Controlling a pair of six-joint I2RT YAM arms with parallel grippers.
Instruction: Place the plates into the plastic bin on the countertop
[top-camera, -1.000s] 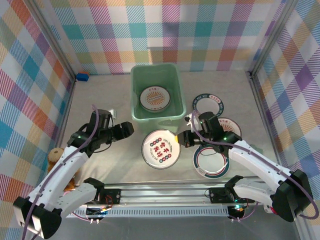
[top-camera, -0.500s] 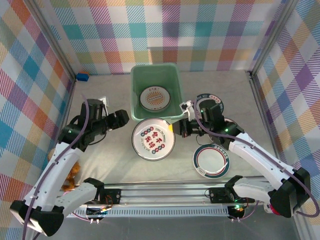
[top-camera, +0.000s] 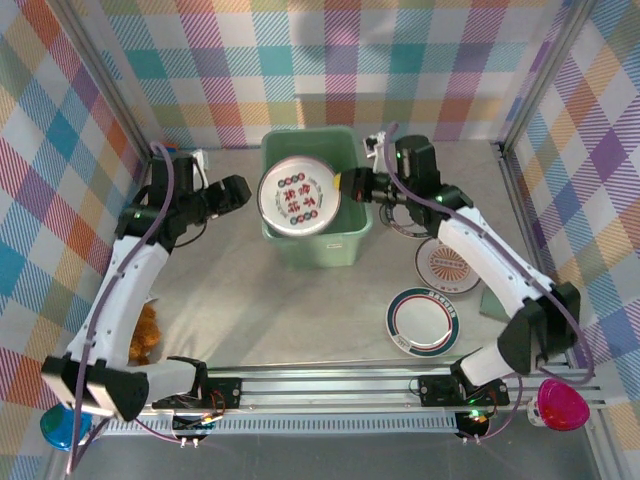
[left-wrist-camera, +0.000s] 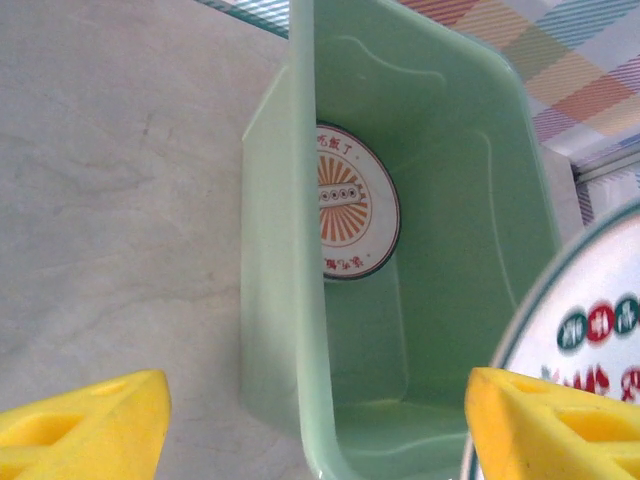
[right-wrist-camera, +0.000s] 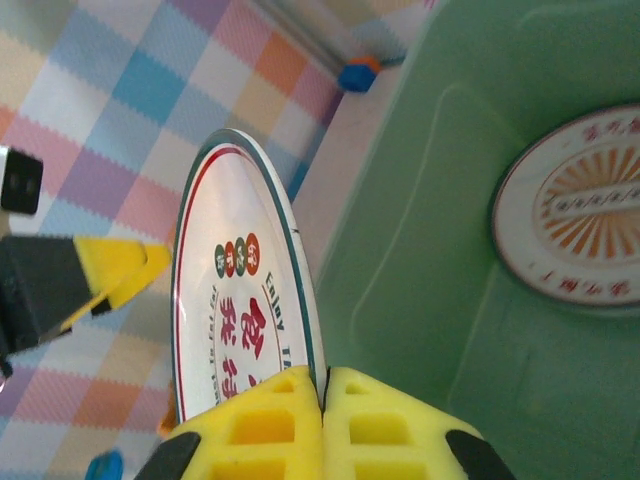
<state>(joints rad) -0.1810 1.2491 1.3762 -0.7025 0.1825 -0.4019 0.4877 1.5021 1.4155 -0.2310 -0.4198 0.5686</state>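
Top external: right end effector (top-camera: 347, 186) pinches a round white plate with red-green characters (top-camera: 295, 197) above the mint-green rectangular plastic bin (top-camera: 318, 245); left end effector (top-camera: 237, 191) gapes wide, empty

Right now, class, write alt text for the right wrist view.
The right hand pinches the rim of a white plate with red and green lettering, held on edge by the plastic bin, where an orange-patterned plate lies.

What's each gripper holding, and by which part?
Right gripper: round white plate with red-and-green centre, pinched by its rim. Left gripper: open, holding nothing.
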